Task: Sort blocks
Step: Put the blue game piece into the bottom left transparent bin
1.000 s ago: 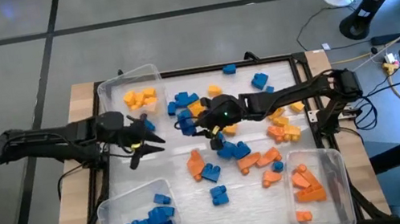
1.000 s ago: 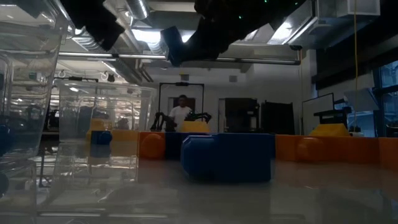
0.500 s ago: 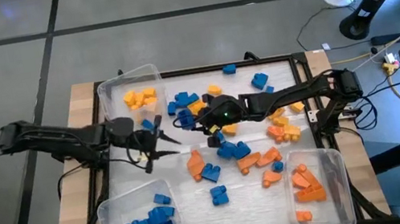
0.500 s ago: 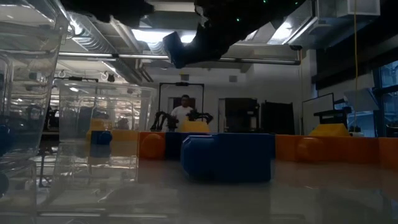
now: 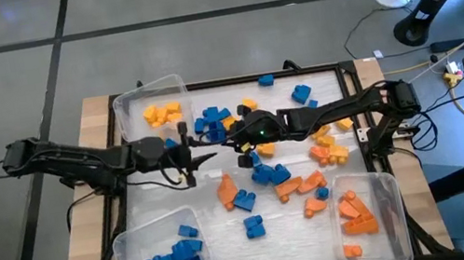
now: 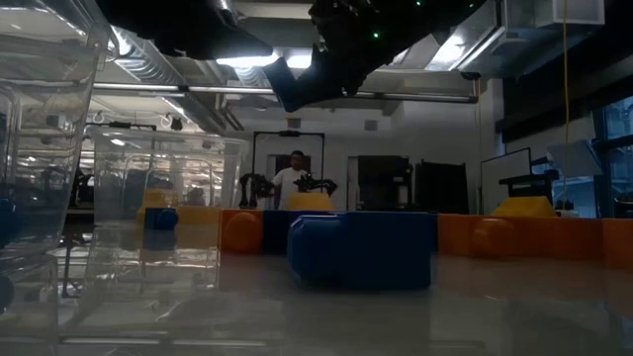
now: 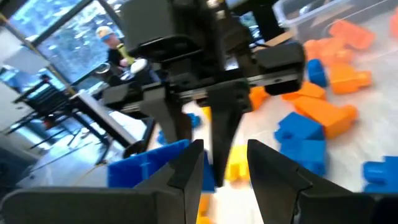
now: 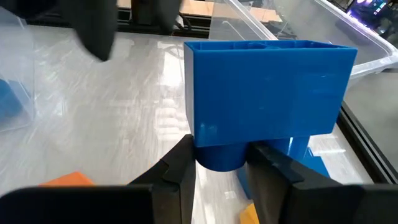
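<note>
The left arm reaches in from the left edge of the tabletop (image 5: pixel 231 234), and the left gripper (image 5: pixel 202 159) hangs above the white surface just left of the loose pile, pointing at the other arm. Its fingers (image 7: pixel 193 171) stand a little apart with nothing between them. Near it, at the far left corner, a clear bin (image 5: pixel 124 105) holds yellow blocks (image 5: pixel 161 113). At the near left corner a second bin (image 5: pixel 129 246) holds blue blocks (image 5: pixel 173 256).

In the middle the loose blocks (image 5: pixel 263 177) lie scattered: blue ones toward the far side, blue and orange mixed toward the near side, and yellow and orange ones further right.

The right gripper (image 8: pixel 219 163) hangs over the far part of that pile, facing the left gripper, the two tips near but apart. Its jaws are closed partway on the round stud of a blue block (image 8: pixel 270 93), which it holds clear of the tabletop; in the low view the block (image 6: pixel 292 94) shows dark under the arm, well above the surface. The right arm stretches back to the right edge.

At the near right corner a third bin (image 5: pixel 391 188) holds orange blocks (image 5: pixel 356 213).

In the low view a person (image 6: pixel 294 176) stands far off in the room behind.
</note>
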Controlling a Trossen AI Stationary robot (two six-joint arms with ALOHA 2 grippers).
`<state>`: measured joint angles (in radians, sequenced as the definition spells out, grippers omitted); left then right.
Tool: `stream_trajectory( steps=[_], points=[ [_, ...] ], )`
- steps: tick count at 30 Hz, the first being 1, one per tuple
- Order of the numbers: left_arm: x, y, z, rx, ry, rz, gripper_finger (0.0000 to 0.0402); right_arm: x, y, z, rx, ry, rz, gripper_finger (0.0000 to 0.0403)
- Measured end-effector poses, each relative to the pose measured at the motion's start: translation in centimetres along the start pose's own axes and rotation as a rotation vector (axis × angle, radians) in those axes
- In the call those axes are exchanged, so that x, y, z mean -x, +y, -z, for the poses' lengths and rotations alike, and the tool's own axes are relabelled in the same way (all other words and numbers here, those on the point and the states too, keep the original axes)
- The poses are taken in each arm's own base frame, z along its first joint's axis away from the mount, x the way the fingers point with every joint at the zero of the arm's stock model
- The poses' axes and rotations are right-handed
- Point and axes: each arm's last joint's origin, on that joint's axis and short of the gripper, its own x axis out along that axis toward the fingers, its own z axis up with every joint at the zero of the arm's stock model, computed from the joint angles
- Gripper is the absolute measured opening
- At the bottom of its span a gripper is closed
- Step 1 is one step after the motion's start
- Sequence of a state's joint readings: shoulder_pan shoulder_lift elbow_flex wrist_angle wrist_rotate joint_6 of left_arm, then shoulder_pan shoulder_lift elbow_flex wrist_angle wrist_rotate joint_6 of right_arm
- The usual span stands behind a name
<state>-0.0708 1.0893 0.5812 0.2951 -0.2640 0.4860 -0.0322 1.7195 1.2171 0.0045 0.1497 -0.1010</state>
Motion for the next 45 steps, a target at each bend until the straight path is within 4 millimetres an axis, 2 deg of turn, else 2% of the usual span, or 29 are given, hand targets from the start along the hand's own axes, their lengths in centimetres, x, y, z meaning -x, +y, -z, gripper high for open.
stream_trajectory(
  steps=[13,19,26,34,37,43,45],
  points=[
    [-0.1,0.4,0.2,-0.007,0.026,-0.056,0.0114,0.0,0.0,0.0,0.001,-0.001,0.000,0.0117],
    [-0.2,1.2,0.6,0.054,0.044,-0.090,0.0114,0.0,0.0,0.0,0.000,-0.001,0.000,0.0117],
    [-1.4,0.7,1.5,0.058,0.085,-0.053,0.0114,-0.1,0.0,0.2,0.003,0.012,0.000,0.0117],
    [-2.9,-0.2,2.6,-0.015,0.133,-0.040,0.0111,-0.1,0.0,0.2,0.003,0.009,-0.001,0.0117],
    [-3.0,-0.2,2.7,-0.041,0.142,-0.052,0.0091,-0.1,0.0,0.2,0.004,0.012,0.000,0.0117],
    [-3.0,-0.2,2.7,-0.042,0.149,-0.054,0.0017,-0.1,0.0,0.2,0.042,0.013,0.007,0.0121],
    [-3.0,-0.2,2.7,-0.034,0.150,-0.056,0.0009,-0.1,0.0,0.2,0.047,0.009,0.008,0.0127]
  ],
)
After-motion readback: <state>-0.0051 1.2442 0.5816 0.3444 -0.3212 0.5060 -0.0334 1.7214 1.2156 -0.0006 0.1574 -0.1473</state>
